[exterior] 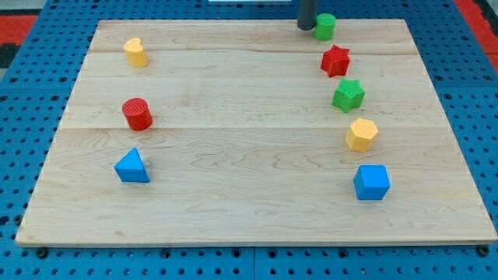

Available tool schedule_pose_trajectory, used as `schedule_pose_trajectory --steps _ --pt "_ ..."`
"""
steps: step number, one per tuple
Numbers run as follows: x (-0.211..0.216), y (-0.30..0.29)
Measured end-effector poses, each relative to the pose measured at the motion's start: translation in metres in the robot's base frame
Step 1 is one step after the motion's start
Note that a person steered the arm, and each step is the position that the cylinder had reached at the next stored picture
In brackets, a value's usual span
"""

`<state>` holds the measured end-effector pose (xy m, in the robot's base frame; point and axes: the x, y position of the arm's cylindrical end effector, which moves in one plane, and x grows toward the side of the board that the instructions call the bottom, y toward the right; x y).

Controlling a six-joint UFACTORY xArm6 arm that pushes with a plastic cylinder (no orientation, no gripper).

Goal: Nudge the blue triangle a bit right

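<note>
The blue triangle (132, 167) lies on the wooden board (249, 155) at the view's lower left. My tip (306, 28) is at the view's top, right of centre, touching or nearly touching the left side of a green cylinder (325, 26). The tip is far from the blue triangle, up and to its right across the board.
A yellow block (135, 52) sits at the upper left and a red cylinder (138, 114) just above the triangle. Down the right side run a red star (335, 61), a green star (348, 95), a yellow hexagon (362, 134) and a blue cube (372, 182).
</note>
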<state>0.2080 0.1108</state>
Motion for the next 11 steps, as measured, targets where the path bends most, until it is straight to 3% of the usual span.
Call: schedule_pose_trajectory --steps 1,2,4,5,6,7,8,9,10,11 --pt "0.0 0.004" --pt "0.047 -0.017" --pt "0.227 -0.042" --pt "0.342 -0.088" --pt "0.409 -0.163" --pt "0.39 -0.283" --pt "0.35 -0.355" --pt "0.299 -0.356" --pt "0.282 -0.295" --pt "0.3 -0.201"
